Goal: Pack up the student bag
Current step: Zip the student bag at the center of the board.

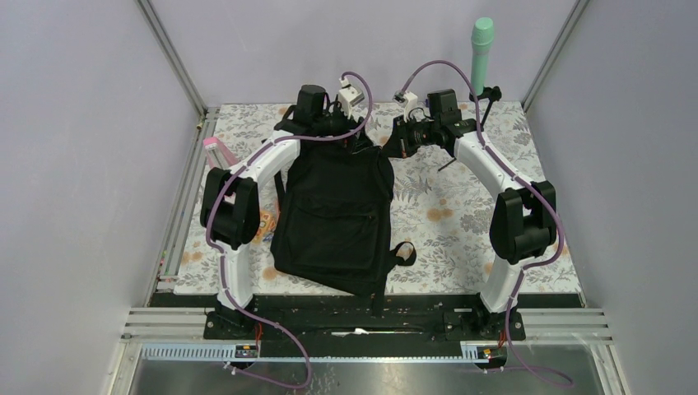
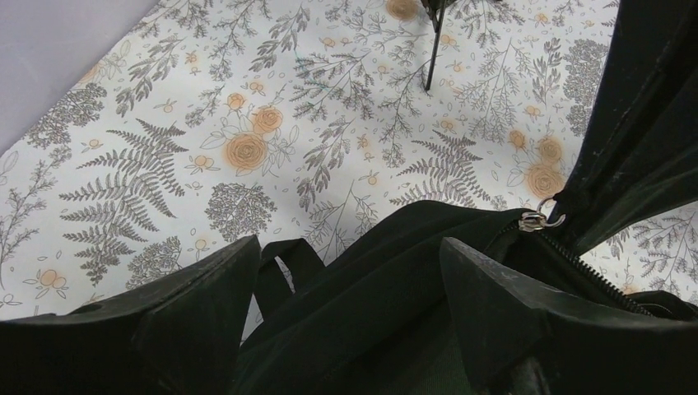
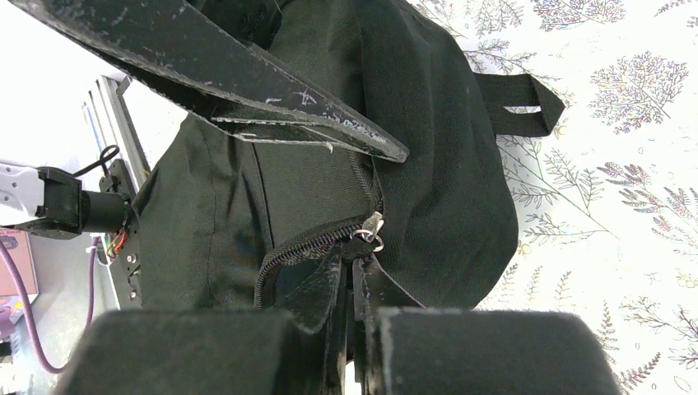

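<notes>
One student bag (image 3: 436,148): right claw (image 3: 354,276) pinches its zip (image 3: 372,226), left claw (image 2: 347,247) spread.

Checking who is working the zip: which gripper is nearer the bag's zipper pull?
Right. The right gripper is pinched shut on the student bag just beside the zipper pull; the left gripper sits open astride the bag's rim, farther along.

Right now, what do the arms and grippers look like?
The left arm and right arm match: white link shells, black joint housings. A purple cable runs outside each. The left gripper and right gripper have black wedge fingers, the left's scuffed pale.
</notes>
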`<state>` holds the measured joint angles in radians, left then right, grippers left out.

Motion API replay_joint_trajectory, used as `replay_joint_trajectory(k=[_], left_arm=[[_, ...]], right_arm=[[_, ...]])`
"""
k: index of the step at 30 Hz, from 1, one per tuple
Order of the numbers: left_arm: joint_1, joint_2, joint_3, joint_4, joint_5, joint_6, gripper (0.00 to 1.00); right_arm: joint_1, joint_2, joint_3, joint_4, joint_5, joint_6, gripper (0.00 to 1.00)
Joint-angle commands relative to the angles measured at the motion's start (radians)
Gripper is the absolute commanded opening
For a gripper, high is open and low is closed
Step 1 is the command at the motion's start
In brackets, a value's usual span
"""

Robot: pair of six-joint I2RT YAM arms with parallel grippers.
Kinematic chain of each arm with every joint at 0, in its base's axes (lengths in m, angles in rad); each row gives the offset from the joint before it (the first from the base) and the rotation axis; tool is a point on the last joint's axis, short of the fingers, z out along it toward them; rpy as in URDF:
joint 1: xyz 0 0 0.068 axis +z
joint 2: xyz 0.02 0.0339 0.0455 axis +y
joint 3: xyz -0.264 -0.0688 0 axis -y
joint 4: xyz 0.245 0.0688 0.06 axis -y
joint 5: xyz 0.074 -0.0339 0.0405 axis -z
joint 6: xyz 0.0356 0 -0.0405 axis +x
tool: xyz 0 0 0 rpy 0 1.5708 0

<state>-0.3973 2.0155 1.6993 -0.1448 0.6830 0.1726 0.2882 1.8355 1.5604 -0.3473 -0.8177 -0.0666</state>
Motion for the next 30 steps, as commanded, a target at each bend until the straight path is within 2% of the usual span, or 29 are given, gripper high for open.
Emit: replay_joint_trajectory(k=[1,6,13,25,30], left_arm=[[-0.006,0.004,0.023,-0.012,0.082,0.005,0.86],[-0.006,-0.01,-0.002,-0.032,0.095,0.036,0.9],[0.001,0.013,0.082,-0.212,0.087,0.151,0.91],[0.015,0.062,0.161,-0.32,0.131,0.187,0.92],[0.008,0.112,0.231,-0.417,0.141,0.211,0.92]], right_arm=[[0.003,-0.01,0.061,0.101,-0.06,-0.005,0.0],[0.003,-0.011,0.054,0.1,-0.06,-0.009,0.0],[0.003,-0.02,0.055,0.1,-0.058,-0.009,0.0],[0.003,-0.001,0.076,0.1,-0.074,0.007,0.0],[0.003,0.0,0.073,0.1,-0.08,0.007,0.0]])
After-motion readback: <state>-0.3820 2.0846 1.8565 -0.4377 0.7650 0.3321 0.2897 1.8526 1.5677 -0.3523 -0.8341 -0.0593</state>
